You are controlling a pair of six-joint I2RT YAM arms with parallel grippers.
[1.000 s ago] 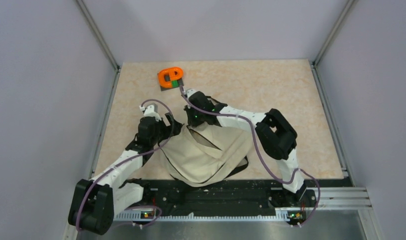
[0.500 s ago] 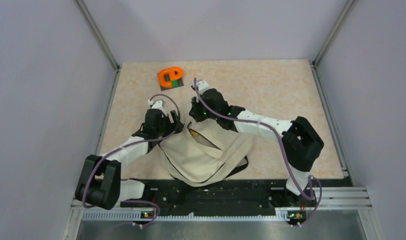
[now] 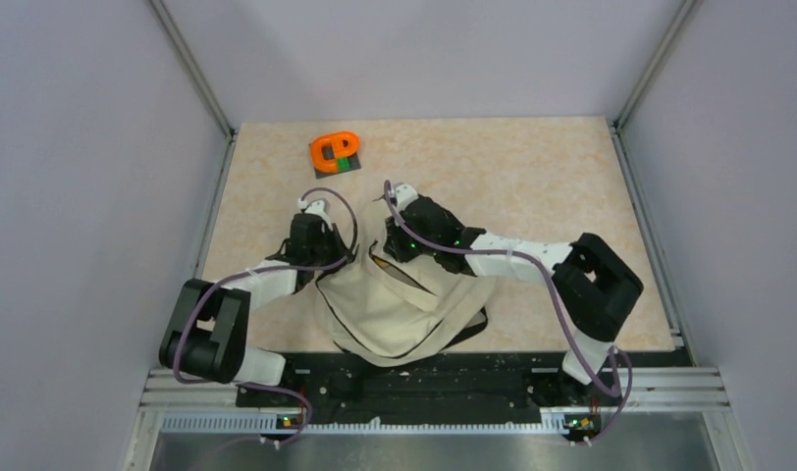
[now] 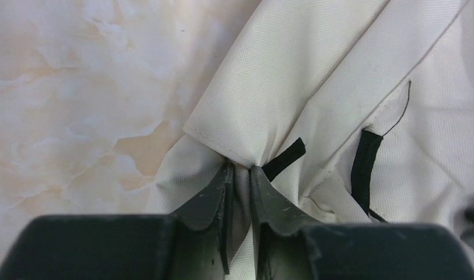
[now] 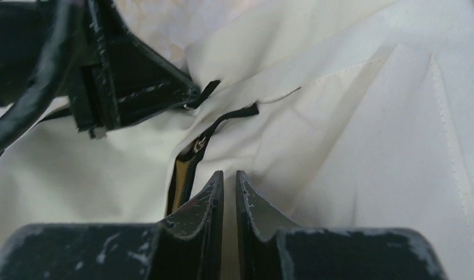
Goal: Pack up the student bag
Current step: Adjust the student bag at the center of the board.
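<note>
The beige student bag lies crumpled on the table between both arms, close to their bases. My left gripper is shut on a bunched fold of the bag at its upper left corner, beside a short black strap. My right gripper hovers low over the bag fabric, jaws nearly together with a thin slit. Just left of it the black zipper gapes, and something yellow shows inside. Whether fabric sits in that slit is unclear. In the top view both grippers meet at the bag's far edge.
An orange loop-shaped object rests on a small dark plate at the far left of the table. The left arm's fingers reach into the right wrist view, close by. Grey walls enclose the table on three sides.
The left gripper has closed on the bag's corner fold. The right arm rose a little and shifted a short way over the bag, its jaws parting slightly.
</note>
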